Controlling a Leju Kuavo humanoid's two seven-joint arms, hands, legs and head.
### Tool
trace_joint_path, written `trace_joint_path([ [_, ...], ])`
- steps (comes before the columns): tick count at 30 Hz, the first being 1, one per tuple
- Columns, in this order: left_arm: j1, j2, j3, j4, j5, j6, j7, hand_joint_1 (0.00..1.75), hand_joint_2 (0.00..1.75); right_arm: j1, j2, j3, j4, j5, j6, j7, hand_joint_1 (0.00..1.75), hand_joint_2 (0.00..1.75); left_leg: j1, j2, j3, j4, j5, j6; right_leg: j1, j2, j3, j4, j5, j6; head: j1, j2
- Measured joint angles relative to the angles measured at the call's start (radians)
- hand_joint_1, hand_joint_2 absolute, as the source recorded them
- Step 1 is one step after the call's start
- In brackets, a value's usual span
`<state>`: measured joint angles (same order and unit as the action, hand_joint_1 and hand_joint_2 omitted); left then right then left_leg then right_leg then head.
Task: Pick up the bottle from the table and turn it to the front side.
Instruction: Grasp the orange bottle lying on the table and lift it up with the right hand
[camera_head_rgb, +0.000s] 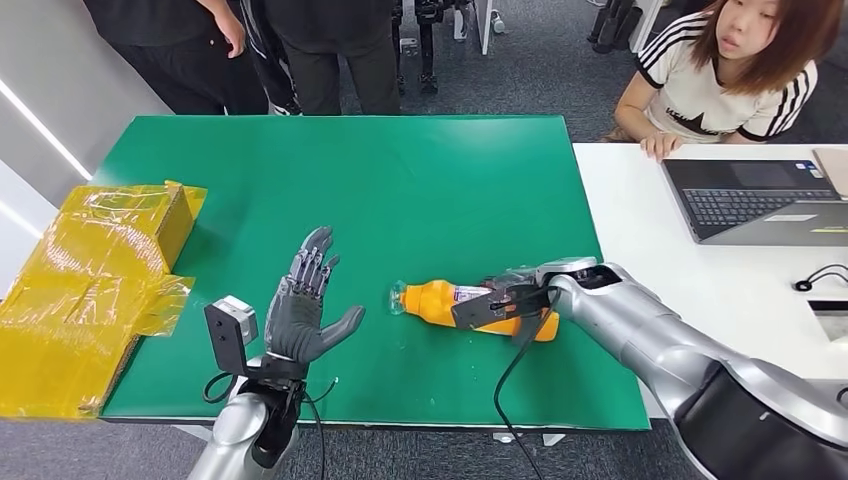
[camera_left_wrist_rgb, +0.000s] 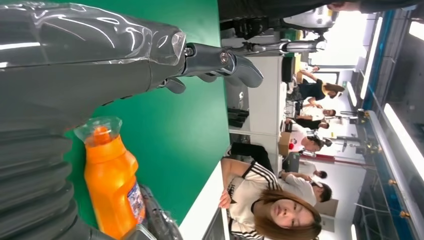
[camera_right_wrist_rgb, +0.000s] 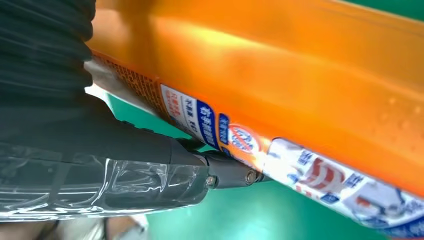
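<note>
Head view: my right hand (camera_head_rgb: 505, 302) grasps the orange plastic cleaner bottle (camera_head_rgb: 440, 302) lying on the green table (camera_head_rgb: 420, 180), long axis sideways, cap toward my left hand (camera_head_rgb: 305, 305); that hand hovers unclenched, holding nothing, nearby.

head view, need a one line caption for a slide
Right hand grips an orange cleaner bottle lying on the green table; left hand hovers open beside it.

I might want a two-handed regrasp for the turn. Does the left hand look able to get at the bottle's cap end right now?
Probably yes. The left hand hovers open beside the bottle, whose cap end points toward it across bare green table. The right hand grips farther along the body, leaving the neck free.
</note>
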<state>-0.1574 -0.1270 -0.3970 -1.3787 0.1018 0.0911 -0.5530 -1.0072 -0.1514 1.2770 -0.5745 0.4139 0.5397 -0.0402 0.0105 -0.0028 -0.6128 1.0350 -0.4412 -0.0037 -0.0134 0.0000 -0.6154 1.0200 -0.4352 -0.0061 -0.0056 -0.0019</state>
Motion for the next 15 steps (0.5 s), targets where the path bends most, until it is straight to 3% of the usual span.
trace_joint_path([
  [1,0.007,0.0,0.0,-0.005,0.0,0.002,0.001,0.0,1.75,-0.009,0.0,0.018,0.0,0.016,0.002,0.006,1.75,1.75,0.0,0.0,0.0,0.0,0.0,0.0,0.0,0.0,0.0,0.0,0.0,0.0,0.0,0.0],
  [6,0.03,0.0,0.001,-0.027,-0.007,0.01,0.008,0.0,1.75,-0.042,0.004,0.086,0.0,0.045,-0.004,0.028,1.75,1.75,0.0,0.0,0.0,0.0,0.0,0.0,0.0,0.0,0.001,0.0,0.0,0.0,0.0,0.0],
  [15,0.033,-0.001,0.003,-0.039,-0.009,0.013,0.01,0.0,1.75,-0.051,0.012,0.127,0.003,0.045,-0.031,0.029,1.75,1.75,0.0,0.0,0.0,0.0,0.0,0.0,0.0,0.0,0.001,0.0,0.0,0.0,0.0,0.0],
])
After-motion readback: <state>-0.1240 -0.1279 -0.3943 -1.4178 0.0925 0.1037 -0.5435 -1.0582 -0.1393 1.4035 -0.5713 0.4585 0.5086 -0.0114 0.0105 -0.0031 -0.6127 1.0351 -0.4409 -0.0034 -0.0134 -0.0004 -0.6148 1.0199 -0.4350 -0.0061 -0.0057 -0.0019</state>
